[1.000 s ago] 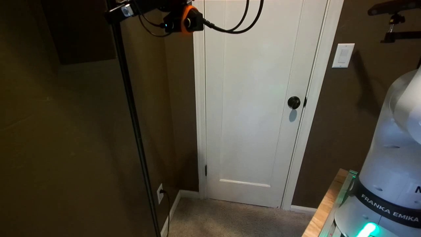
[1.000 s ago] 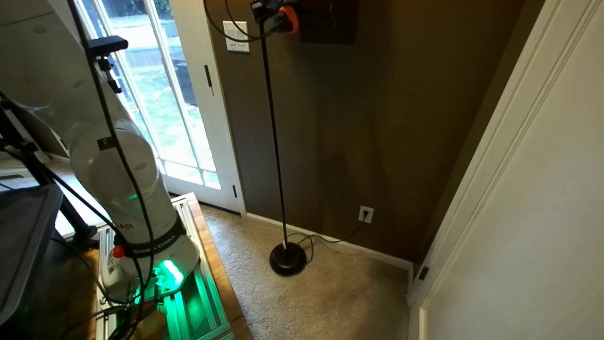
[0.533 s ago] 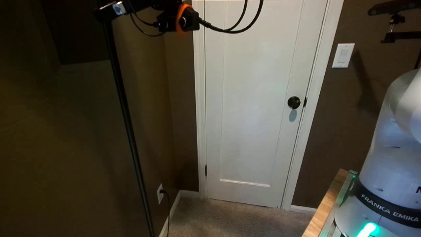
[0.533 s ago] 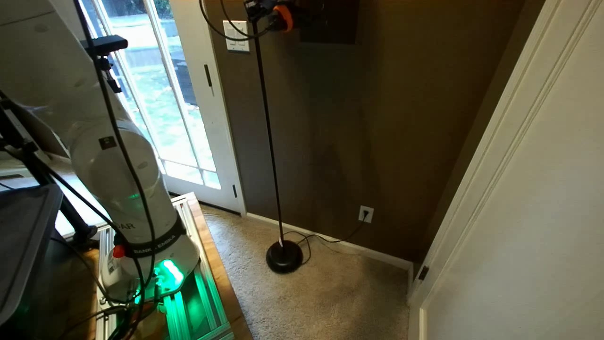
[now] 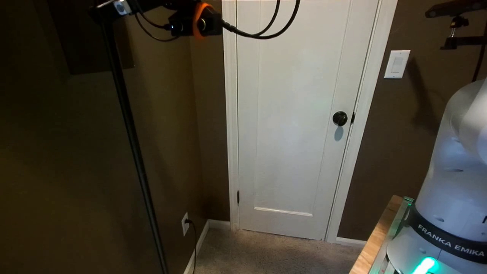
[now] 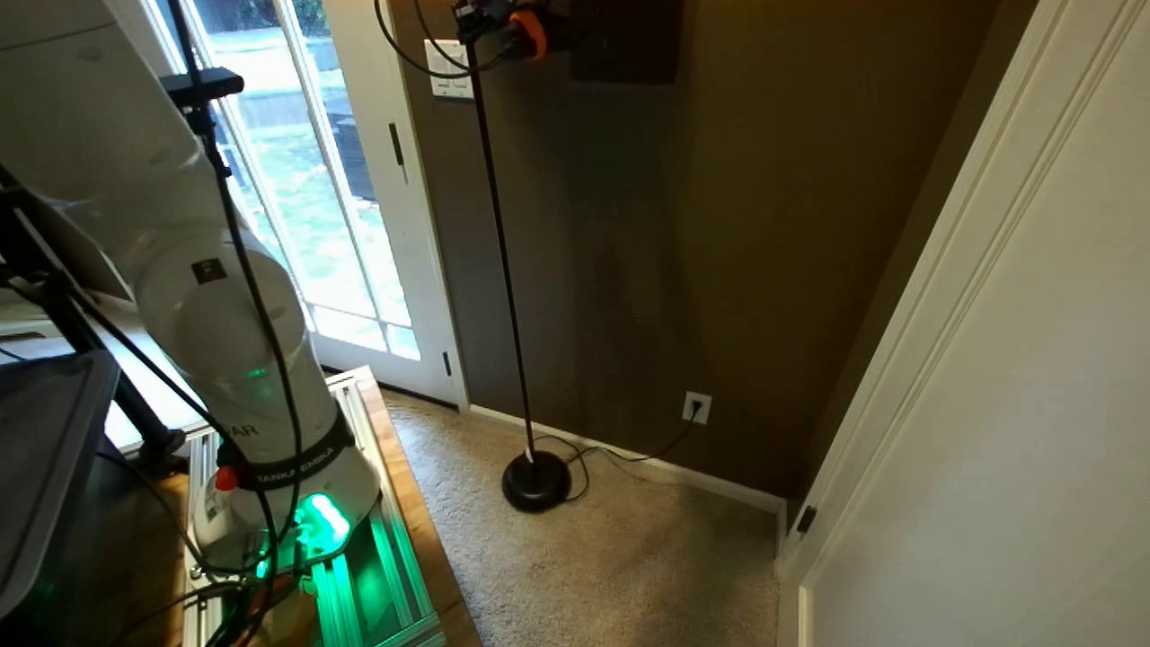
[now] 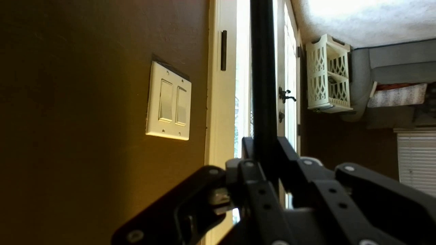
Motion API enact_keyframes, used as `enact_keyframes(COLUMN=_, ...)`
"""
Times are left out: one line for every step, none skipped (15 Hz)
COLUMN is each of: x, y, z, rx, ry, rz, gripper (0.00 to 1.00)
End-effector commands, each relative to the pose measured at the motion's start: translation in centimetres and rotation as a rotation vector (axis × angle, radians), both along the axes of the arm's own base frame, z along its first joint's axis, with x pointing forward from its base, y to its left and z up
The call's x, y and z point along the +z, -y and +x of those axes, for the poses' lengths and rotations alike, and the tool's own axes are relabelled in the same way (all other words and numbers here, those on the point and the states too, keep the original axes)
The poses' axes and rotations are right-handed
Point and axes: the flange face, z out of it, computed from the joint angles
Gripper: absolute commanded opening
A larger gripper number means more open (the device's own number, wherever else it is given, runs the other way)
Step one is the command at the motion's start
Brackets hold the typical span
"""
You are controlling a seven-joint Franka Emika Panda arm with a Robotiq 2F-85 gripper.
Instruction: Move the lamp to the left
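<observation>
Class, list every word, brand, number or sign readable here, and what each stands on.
"FRANKA EMIKA": black band low on the Panda arm.
"AR", faint: the arm above that band, in an exterior view; preceding letter unclear.
Dark square label on the arm: too blurred to read.
Lettering on the arm at an exterior view's right edge: cut off, unreadable.

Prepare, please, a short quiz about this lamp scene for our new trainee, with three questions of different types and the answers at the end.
1. True or false: the lamp base stands on the wooden table.
2. Choose: in the wrist view, the hand grips (A) a door knob, (B) the lamp pole, (C) a cushion.
3. Count: in the wrist view, how many rocker switches are on the wall plate?

Key: 1. False; 2. B; 3. Two.
</observation>
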Motion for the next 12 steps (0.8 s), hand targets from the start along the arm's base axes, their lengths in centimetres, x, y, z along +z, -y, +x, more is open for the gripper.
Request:
enact_keyframes(x=4.8, y=-1.3, z=0.5, rx=0.037, ry=0.042, rz=0.069, gripper=0.05)
enact_keyframes(x=4.6, y=-1.6, z=0.7, rx=0.041, ry=0.038, rz=0.068, gripper=0.05)
enact_keyframes(x=4.3, y=-1.8, z=0.9, rx=0.045, ry=0.033, rz=0.066, gripper=0.05)
enact_keyframes(x=4.1, y=-2.0, z=1.0, rx=0.049, ry=0.032, rz=0.065, gripper=0.05)
enact_keyframes(x=3.9, y=-2.2, z=1.2, rx=0.057, ry=0.028, rz=0.064, gripper=0.05)
enact_keyframes(x=3.7, y=-2.4, z=1.3, rx=0.062, ry=0.027, rz=0.063, gripper=0.05)
enact_keyframes(x=3.4, y=-2.6, z=1.3, rx=0.070, ry=0.025, rz=0.058, gripper=0.05)
enact_keyframes(x=3.2, y=-2.7, z=1.4, rx=0.078, ry=0.022, rz=0.057, gripper=0.05)
enact_keyframes(x=3.0, y=-2.8, z=1.4, rx=0.088, ry=0.022, rz=0.056, gripper=0.05)
enact_keyframes(x=2.8, y=-2.9, z=1.4, rx=0.096, ry=0.021, rz=0.054, gripper=0.05)
enact_keyframes(x=2.4, y=-3.0, z=1.3, rx=0.108, ry=0.019, rz=0.052, gripper=0.05)
enact_keyframes(x=2.2, y=-3.0, z=1.2, rx=0.120, ry=0.019, rz=0.050, gripper=0.05)
